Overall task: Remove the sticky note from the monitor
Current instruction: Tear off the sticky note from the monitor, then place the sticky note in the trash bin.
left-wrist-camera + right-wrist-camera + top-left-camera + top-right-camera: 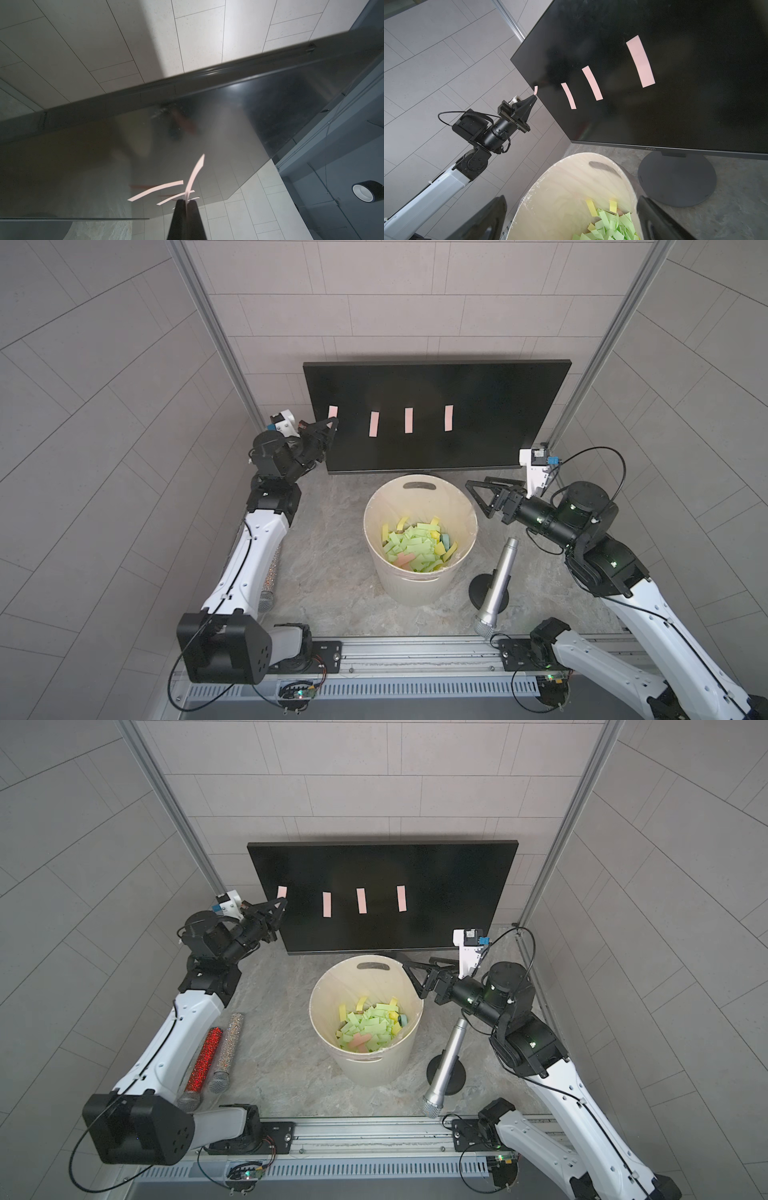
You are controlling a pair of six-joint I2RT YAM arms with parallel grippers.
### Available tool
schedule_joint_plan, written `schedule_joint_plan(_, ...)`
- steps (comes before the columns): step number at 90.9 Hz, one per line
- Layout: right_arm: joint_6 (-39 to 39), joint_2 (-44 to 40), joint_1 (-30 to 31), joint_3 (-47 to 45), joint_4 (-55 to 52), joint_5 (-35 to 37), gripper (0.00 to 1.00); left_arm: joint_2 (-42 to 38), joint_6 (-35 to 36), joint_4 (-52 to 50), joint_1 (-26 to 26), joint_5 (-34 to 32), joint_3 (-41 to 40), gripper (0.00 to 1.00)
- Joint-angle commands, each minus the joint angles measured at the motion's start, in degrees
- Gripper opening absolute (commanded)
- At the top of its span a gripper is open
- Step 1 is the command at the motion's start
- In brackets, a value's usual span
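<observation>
1. Monitor (498, 406): we record a wide black screen, upright on a round stand base (677, 180).
2. Sticky note (333, 411): pink strip at the monitor's left edge; in the right wrist view its upper end (536, 89) lies against the screen and the rest curls off toward the pincer.
3. Left gripper (332, 420): clenched on the sticky note's lower end, tip just beside the monitor's face; the left wrist view shows the strip pinched between the closed fingers (178, 209).
4. Right gripper (478, 491): released, jaws wide, nothing between them; we place it in front of the monitor's lower right corner.
5. Three pink strips (409, 420): flat on the monitor, in a row across its middle.
6. Cream bucket (419, 585): in front of the monitor's centre; holds green and yellow paper strips (415, 545).
7. Silver microphone (496, 580): leaning on a black disc, in front of the monitor's right half.
8. Two glitter microphones (203, 1060): red and silver, lying in front of the monitor's left side.
</observation>
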Motion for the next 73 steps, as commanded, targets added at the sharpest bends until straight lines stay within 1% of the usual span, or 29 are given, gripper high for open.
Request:
schedule_joint_plan(1, 1.0, -1.0, -0.1, -1.0, 0.2, -0.3, 1.0, -3.0, 2.2, -1.8, -0.8, 1.9, -1.4, 0.0)
schedule_joint_plan(15, 1.8, -1.9, -0.1, -1.8, 0.0, -0.3, 1.0, -5.7, 4.7, -4.9, -3.2, 3.4, -1.9, 0.0)
schedule_joint_plan(29, 2.2, -2.5, -0.1, -2.4, -0.5, -0.1, 1.0, -8.9, 9.7, -10.6, -8.0, 2.9, -1.7, 0.0)
schedule_joint_plan(46, 2.9, -3.6, -0.1, -3.2, -1.2, 0.0, 1.0, -10.6, 16.7, -19.1, -13.7, 3.1, 1.4, 0.0)
schedule_joint_plan(73, 3.4, -6.0, -0.1, -4.1, -3.3, 0.4, 1.0, -12.6, 23.4, -27.5, -24.0, -0.6, 2.4, 0.0)
